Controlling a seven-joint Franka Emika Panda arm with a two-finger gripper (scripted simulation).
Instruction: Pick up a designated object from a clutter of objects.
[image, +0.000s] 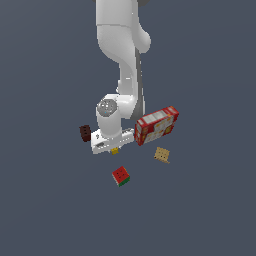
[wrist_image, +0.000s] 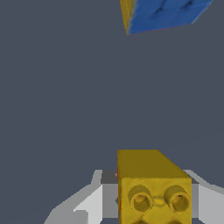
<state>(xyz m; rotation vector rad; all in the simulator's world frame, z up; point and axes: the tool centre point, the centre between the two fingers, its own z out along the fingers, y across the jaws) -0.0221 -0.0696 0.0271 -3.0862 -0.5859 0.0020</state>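
Nearest in the exterior view: red-and-green cube, lying alone, well apart from the arm. Just beyond, toward the exterior view's right: flat tan studded block, untouched.

Next back, at centre: tiny yellow-orange block, the designated object, only partly visible beneath the white gripper. Gripper lowered directly over it, fingers hidden by the hand body in this view. Wrist view confirms placement: yellow-orange block with studs facing the camera, sitting between the two pale fingers, one to each side. No gap visible between the block and the finger on either side. Jaws judged set around the block, fairly narrow, but firm contact not confirmed; cannot tell whether closed on it. Whether the block rests on the floor or is lifted: not determinable.

Further back, exterior view's left: dark brown block, just beside the gripper body, apparently not touching. Exterior view's right: big red-and-white box, tilted, close against the hand; contact cannot be ruled out. Blue-faced object in the wrist view, ahead of the gripper; identity uncertain. Lime-green block not seen.

Progress assessment: approach and alignment done. Remaining: secure grasp, then lift clear of the clutter. Risk: nudging the red-and-white box on ascent.
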